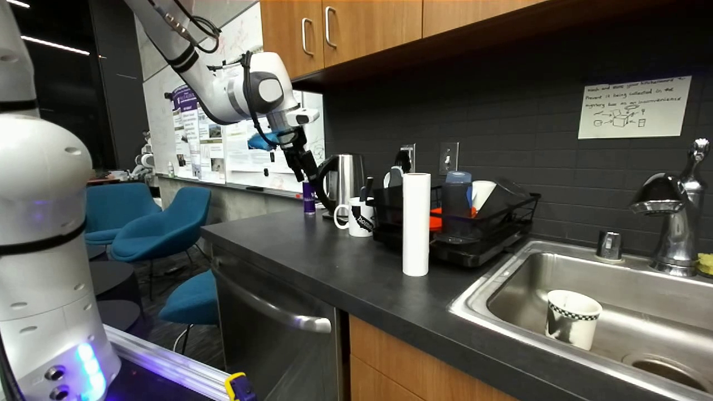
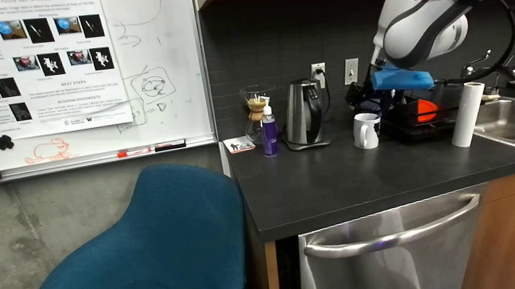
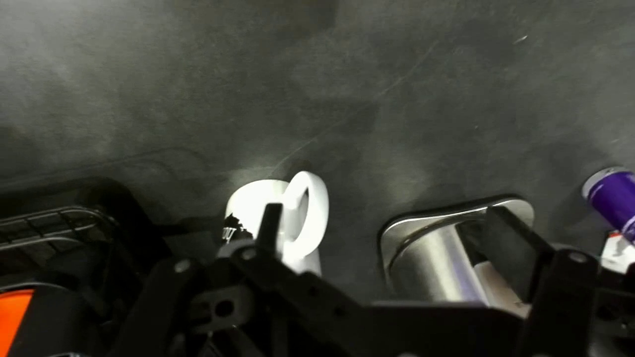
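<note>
My gripper is open, with its two black fingers spread wide and nothing seen held between them. In an exterior view the gripper points down near the black handle of a steel kettle. In the wrist view the kettle shows between and beyond the fingers. A white mug with a black print lies behind the left finger, its handle toward the kettle. In both exterior views the mug stands upright on the dark counter, beside the kettle. Contact with kettle or mug cannot be told.
A purple bottle stands beside the kettle. A black dish rack with dishes and a white roll stand toward the steel sink, which holds a cup. Wooden cabinets hang above the counter.
</note>
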{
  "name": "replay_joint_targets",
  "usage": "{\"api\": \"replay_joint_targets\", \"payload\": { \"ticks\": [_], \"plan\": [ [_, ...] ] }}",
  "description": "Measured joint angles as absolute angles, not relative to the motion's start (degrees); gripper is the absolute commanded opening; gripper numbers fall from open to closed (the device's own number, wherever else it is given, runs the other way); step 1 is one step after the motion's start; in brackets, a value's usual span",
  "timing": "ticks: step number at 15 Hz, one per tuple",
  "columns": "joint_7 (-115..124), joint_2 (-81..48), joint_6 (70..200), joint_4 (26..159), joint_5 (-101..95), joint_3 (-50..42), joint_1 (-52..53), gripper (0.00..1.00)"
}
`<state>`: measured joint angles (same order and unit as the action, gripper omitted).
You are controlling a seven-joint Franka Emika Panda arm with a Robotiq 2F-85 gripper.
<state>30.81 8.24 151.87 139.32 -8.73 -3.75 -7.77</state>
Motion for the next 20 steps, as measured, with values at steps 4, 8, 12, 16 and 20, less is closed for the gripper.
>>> {"api": "replay_joint_targets", "payload": {
  "ticks": [4,8,12,16,20],
  "plan": [
    [45.0,4.9,155.3,139.3,-16.8,-3.1,-10.2,1.0],
    [53.0,2.9,155.4,138.6,-20.0,-3.1,-10.2,1.0],
    [57.9,0.3,155.5,136.0,-23.1,-3.6,-10.1,1.0],
    [59.3,-2.4,155.5,133.1,-24.4,-4.9,-9.6,1.0],
    [59.3,-5.6,155.5,130.2,-24.5,-6.6,-8.8,1.0]
  ]
}}
